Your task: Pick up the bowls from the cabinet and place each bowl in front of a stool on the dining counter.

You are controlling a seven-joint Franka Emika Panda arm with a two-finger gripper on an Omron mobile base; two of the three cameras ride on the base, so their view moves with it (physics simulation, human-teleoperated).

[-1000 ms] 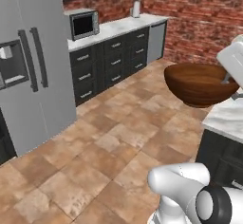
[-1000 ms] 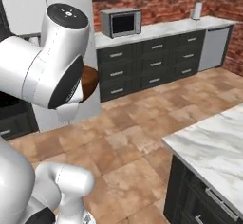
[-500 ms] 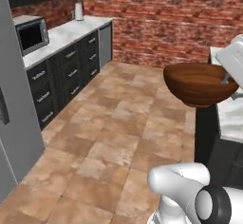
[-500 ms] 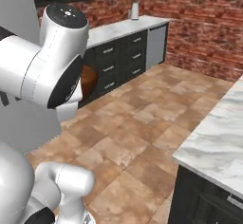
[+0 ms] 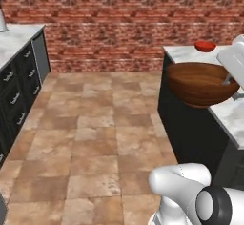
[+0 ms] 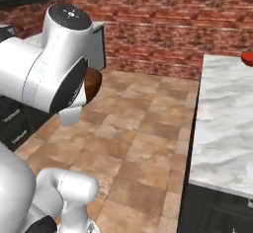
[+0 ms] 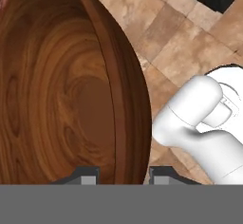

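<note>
The pincer point(image 7: 118, 173) is nearly closed, its two tips pinching the rim of the wooden bowl point(image 7: 61, 85), one tip inside and one outside the wall. In the hand view the bowl spreads from 9 to 12 o'clock, its grained hollow facing the camera. In the left base view the wooden bowl point(image 5: 200, 83) hangs in the air at about 3 o'clock, just beside the near edge of the dining counter point(image 5: 228, 114), not yet over it. Farther along that marble slab, toward 1 o'clock, the red bowl point(image 5: 205, 46) already sits on the surface. The tiled floor point(image 5: 95, 133) lies open toward 9 o'clock, with a brick wall point(image 5: 119, 24) behind at 12.

My judgement: this is the carry toward the counter. To do it well, keep the pinch firm, since a rim hold on a wide bowl may swing; bring it over the marble well apart from the red bowl, lower it level until its base rests, and only then release.
</note>
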